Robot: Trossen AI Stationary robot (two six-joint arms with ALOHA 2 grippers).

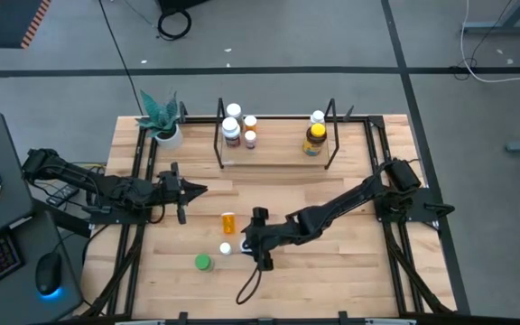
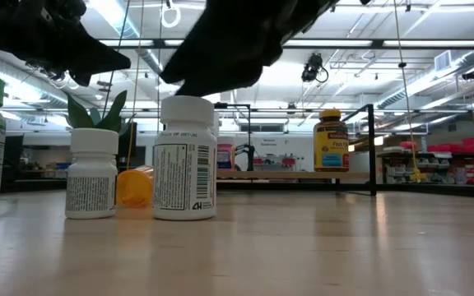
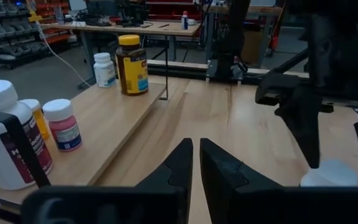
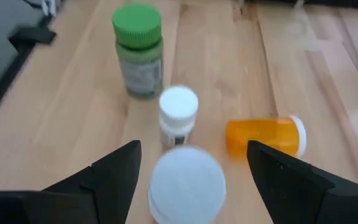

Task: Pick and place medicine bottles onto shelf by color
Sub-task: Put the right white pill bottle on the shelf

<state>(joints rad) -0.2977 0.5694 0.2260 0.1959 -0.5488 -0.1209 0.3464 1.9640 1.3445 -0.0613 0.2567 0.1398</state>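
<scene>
My right gripper (image 1: 246, 240) (image 4: 194, 168) is open and hovers over a white-capped medicine bottle (image 4: 185, 183) (image 2: 185, 156) that stands upright on the table. Its fingers stand on either side of the cap without touching it. Just beyond stand a smaller white-capped bottle (image 4: 178, 115) (image 1: 226, 248) and a green-capped bottle (image 4: 138, 50) (image 1: 203, 263). An orange bottle (image 4: 263, 135) (image 1: 229, 222) lies on its side. Several bottles stand on the shelf (image 1: 278, 155), an amber one with a yellow lid (image 1: 314, 138) among them. My left gripper (image 1: 190, 190) (image 3: 196, 155) waits shut at mid-left, above the table.
A white pot with a green plant (image 1: 162, 122) stands at the table's far left corner, beside the shelf. Black rails (image 1: 379, 153) run along both sides of the table. Bare wood lies between the shelf and the loose bottles, and to the right of my right arm.
</scene>
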